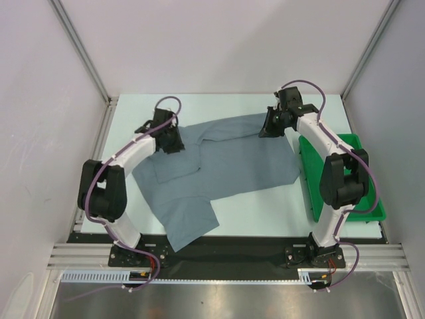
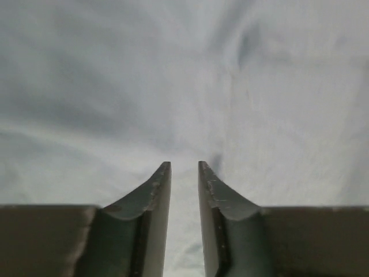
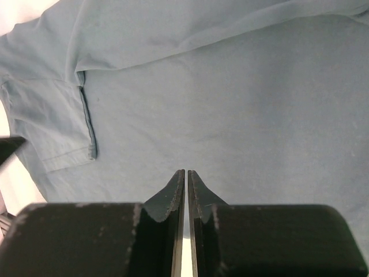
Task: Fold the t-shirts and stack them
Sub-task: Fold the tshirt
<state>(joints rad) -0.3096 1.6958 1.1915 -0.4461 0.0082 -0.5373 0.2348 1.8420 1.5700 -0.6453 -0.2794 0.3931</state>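
Counter [image 1: 265, 212]: pale, flat surface that carries the cloth and the tray.
T-shirt [image 1: 226, 166]: one slate blue-grey garment lying flat across the middle of the counter. One end reaches the near edge between the two arm bases. A flap is folded over on its left half.
Green tray [image 1: 372, 211]: sits at the right side of the counter, just beside the t-shirt's right edge and partly hidden by the right arm.
Left gripper [image 1: 171, 143]: over the far-left part of the t-shirt. The jaws are parted by a narrow gap with nothing between them, and cloth fills the wrist view below.
Right gripper [image 1: 269, 127]: at the far-right corner of the t-shirt. The jaws are closed to a thin slit; cannot tell whether cloth is pinched.
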